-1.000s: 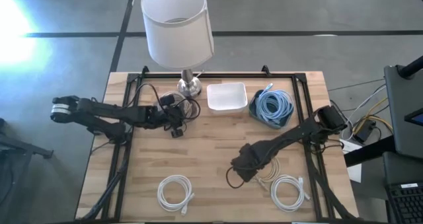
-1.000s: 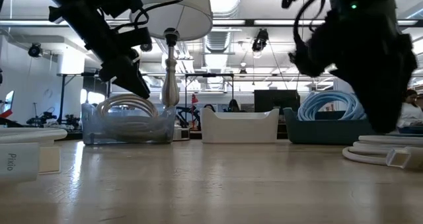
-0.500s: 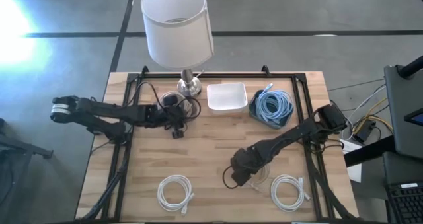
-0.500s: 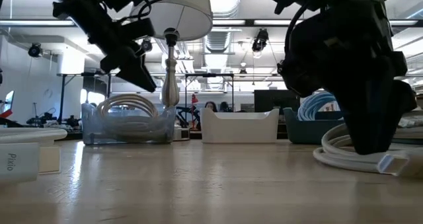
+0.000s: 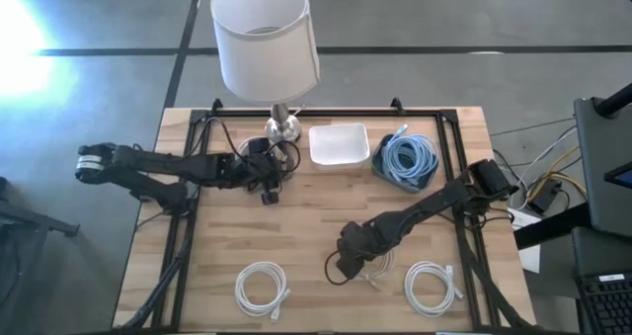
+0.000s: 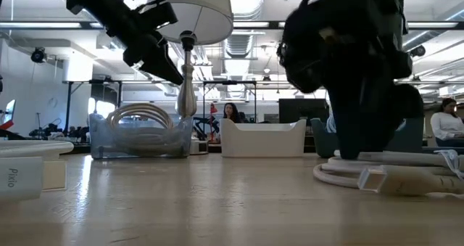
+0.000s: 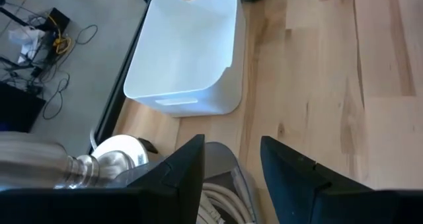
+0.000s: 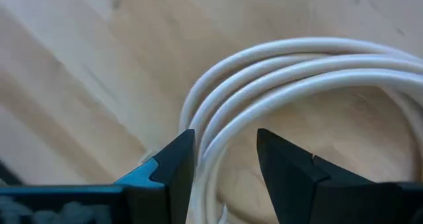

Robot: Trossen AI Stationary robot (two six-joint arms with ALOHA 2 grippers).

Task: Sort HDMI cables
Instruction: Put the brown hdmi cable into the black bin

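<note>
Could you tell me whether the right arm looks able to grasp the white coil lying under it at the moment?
Probably yes: the right gripper is open with its fingers astride the strands of the white coil, and nothing lies between them.

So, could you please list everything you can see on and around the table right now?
White coiled cables: two, near table edge and.
Beige coil: one, under the right gripper.
Light blue cables: in dark blue bin.
White bin: one, empty, far centre.
Clear bin: one, beige coils inside, by the lamp.
Lamp: one, white shade, far edge.
Left gripper: open, above clear bin.
Right gripper: open, astride beige coil.
</note>
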